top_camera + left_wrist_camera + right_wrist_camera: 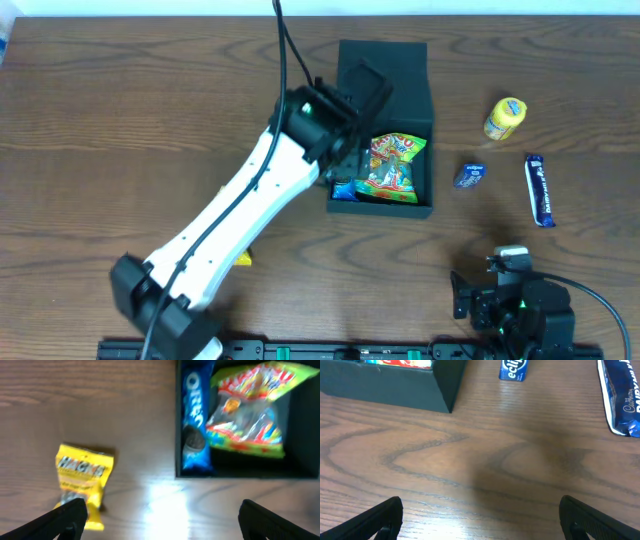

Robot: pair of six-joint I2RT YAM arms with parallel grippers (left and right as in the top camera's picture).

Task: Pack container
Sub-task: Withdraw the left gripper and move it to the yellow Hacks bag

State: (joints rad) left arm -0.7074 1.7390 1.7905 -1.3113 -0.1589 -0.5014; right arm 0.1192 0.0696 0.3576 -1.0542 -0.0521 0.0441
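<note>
The dark container (382, 208) stands open at the table's middle back, with its flap lid (383, 75) folded away behind it. Inside lie a green snack bag (390, 165) and a blue Oreo packet (194, 415) along the left wall (176, 420); the bag also shows in the left wrist view (247, 410). My left gripper (162, 520) is open and empty, held above the table near the box's front left corner, by the arm's end (338, 172). My right gripper (480, 520) is open and empty, low at the front right (500, 298).
A yellow Hacks packet (80, 477) lies on the table left of the box, mostly under my left arm in the overhead view (243, 259). Right of the box lie a yellow tub (505, 118), a small blue mint packet (469, 176) and a Cadbury bar (539, 188).
</note>
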